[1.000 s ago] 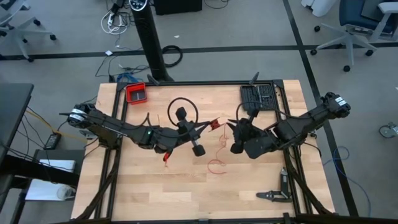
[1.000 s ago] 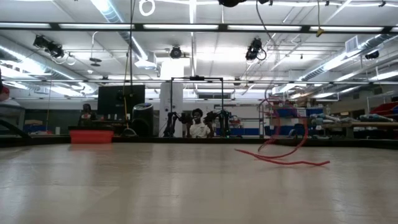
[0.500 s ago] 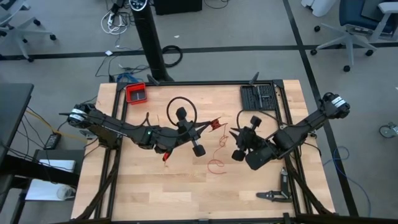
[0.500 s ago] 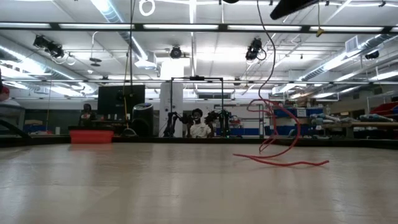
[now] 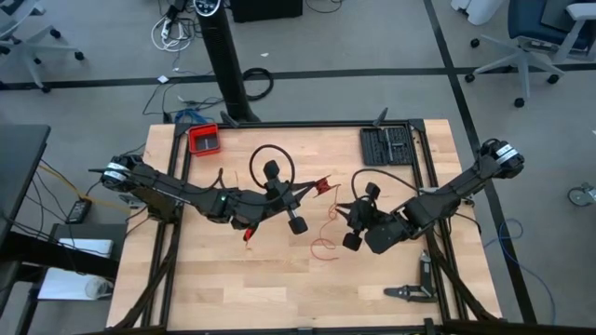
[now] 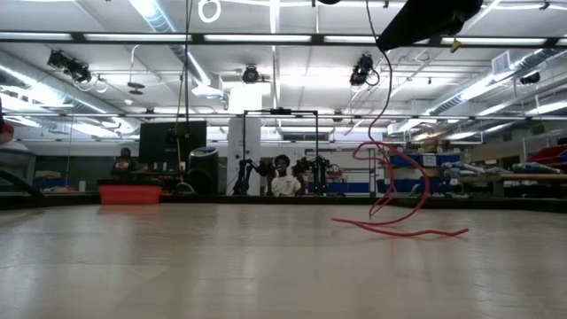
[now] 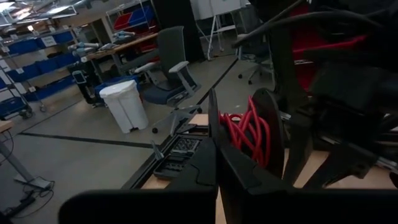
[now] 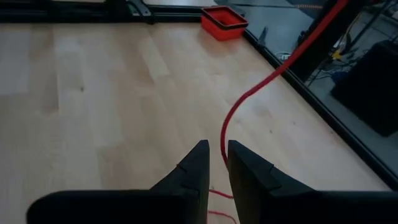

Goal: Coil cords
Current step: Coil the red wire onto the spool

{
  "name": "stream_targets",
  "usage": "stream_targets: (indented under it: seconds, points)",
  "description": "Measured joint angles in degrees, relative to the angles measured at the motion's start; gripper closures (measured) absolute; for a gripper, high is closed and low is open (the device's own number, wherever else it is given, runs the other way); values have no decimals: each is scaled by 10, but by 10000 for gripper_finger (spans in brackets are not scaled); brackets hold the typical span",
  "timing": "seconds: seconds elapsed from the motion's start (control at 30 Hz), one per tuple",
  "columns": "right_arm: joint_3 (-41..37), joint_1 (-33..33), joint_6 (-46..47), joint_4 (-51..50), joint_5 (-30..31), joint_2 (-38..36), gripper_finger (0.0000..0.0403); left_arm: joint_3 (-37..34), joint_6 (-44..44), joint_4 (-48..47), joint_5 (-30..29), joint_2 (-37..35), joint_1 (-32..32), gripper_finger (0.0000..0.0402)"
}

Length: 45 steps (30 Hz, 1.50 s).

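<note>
– Pincer check, left pincer (image 5: 318,186) first?
– Clenched on a small bundle of red cord (image 7: 247,132), wound coils pressed between the two dark fingers. Held above the middle of the worktop (image 5: 233,279), just beside the black cable loop (image 5: 272,167).

– And the right pincer (image 8: 216,149)?
– Closed down to a narrow slit around the same cord, with the strand running straight into the gap. Raised off the wood, near the left one but not touching it.

– Where else along the cord?
– Strung from the bundle across to the right pincer, then hanging down in a thin red curve. Ends as a loose open loop lying flat on the worktop, below and between both pincers. Seen from table height as a low red curl with strands rising above it.

– Farther out?
– Red tray (image 5: 204,140) at the far left corner, well apart from the cord. Dark tool case (image 5: 386,144) at the far right edge.
</note>
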Motion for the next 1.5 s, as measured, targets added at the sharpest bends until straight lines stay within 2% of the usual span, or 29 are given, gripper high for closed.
stream_targets:
  seconds: [0.27,0.53,0.7,0.9,1.23,1.5]
  points:
    - [-4,-4,-29,3,27,0,348,0,-4,0,0,0,0,396]
    - [-4,-18,-68,23,28,0,349,0,-15,0,4,0,0,396]
    - [-4,-26,-91,25,27,0,392,0,-15,0,6,0,0,396]
    - [-4,-34,-98,38,23,0,400,0,-15,6,6,0,0,396]
    - [-8,-33,-81,45,-5,0,388,0,-15,5,5,0,0,396]
    - [-71,-33,-84,131,5,1,367,0,-16,5,5,0,0,396]
